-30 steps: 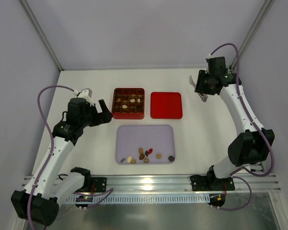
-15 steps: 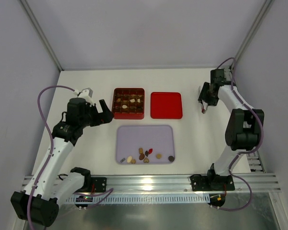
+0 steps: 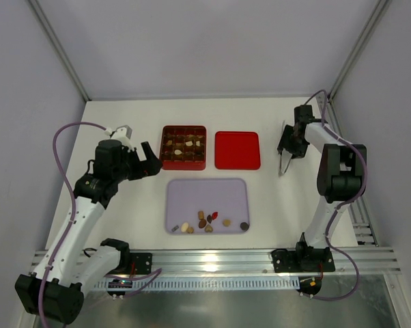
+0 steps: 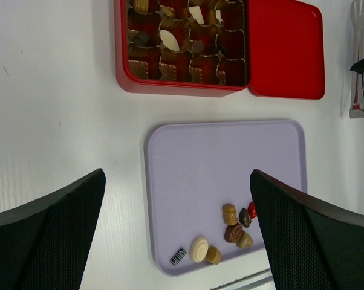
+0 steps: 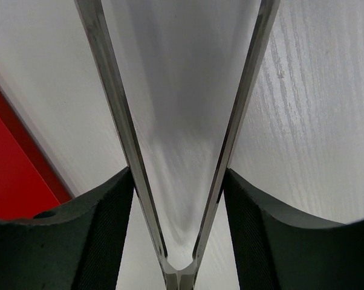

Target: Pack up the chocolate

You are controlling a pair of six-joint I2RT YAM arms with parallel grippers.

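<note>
Several loose chocolates (image 3: 207,221), brown, tan, cream and one red, lie at the near edge of the lilac tray (image 3: 205,195); they also show in the left wrist view (image 4: 230,214). More sit in the compartments of the red box (image 3: 183,145). My left gripper (image 3: 141,161) is open and empty, left of the box and above the table; its jaws (image 4: 176,181) stand wide apart. My right gripper (image 3: 291,142) is part open around metal tongs (image 3: 282,164), right of the red lid. In the right wrist view the tongs (image 5: 121,121) spread in a V between my fingers (image 5: 103,229).
The red lid (image 3: 237,149) lies flat beside the box. White table (image 3: 123,116) with walls at the back and both sides. The aluminium rail (image 3: 219,260) runs along the near edge.
My right arm has folded in and lowered, bringing the tongs down beside the red lid. The left arm and the chocolates have not moved.
</note>
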